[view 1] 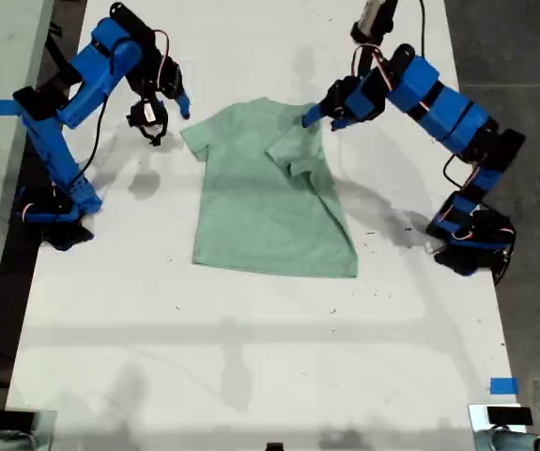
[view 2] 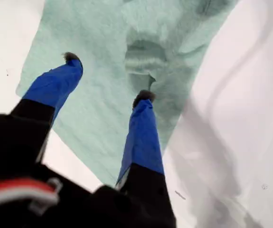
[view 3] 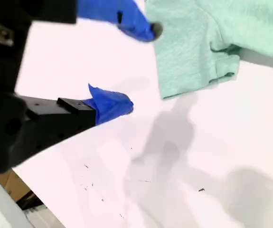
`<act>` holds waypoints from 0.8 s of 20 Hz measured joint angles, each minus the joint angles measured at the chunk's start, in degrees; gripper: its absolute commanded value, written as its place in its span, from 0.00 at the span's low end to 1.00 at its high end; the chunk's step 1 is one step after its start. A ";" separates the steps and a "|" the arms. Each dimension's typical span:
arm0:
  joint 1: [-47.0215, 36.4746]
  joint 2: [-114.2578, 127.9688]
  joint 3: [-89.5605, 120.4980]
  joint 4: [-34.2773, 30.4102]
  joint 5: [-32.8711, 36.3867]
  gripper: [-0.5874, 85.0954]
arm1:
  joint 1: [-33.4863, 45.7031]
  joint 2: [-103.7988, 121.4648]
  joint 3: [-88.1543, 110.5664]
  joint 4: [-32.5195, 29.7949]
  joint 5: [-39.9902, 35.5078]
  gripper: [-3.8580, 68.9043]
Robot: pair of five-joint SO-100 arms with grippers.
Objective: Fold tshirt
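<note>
We see a plain pale mint-green tshirt on the white table, between our blue and black arms.

A: What does everything stand on?
B: A long white matte counter, brightly lit, with soft grey shadows.
A: And around it?
B: Dark grey concrete floor at the exterior view's right; small blue tape strips mark the counter.
</note>
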 measured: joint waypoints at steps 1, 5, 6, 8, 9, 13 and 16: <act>0.09 -0.09 -0.79 -0.09 0.62 0.40 | 0.09 1.05 0.62 0.00 0.00 0.35; -0.35 -2.11 -1.76 -1.58 1.93 0.39 | 0.09 4.39 3.08 0.09 0.00 0.34; -0.35 -3.43 -1.58 -2.72 2.11 0.38 | 0.09 4.83 3.60 0.09 0.00 0.34; -0.44 -6.94 -0.88 -5.80 2.99 0.37 | 0.09 5.80 5.01 0.09 0.00 0.34; -0.62 -9.05 -0.44 -7.47 3.34 0.38 | 0.09 6.59 5.89 0.09 0.00 0.34; -2.90 -17.23 3.52 -15.91 4.48 0.38 | 0.09 10.37 9.58 0.09 0.09 0.33; -4.83 -21.71 7.29 -22.24 5.01 0.35 | 0.09 13.97 11.95 0.09 0.09 0.33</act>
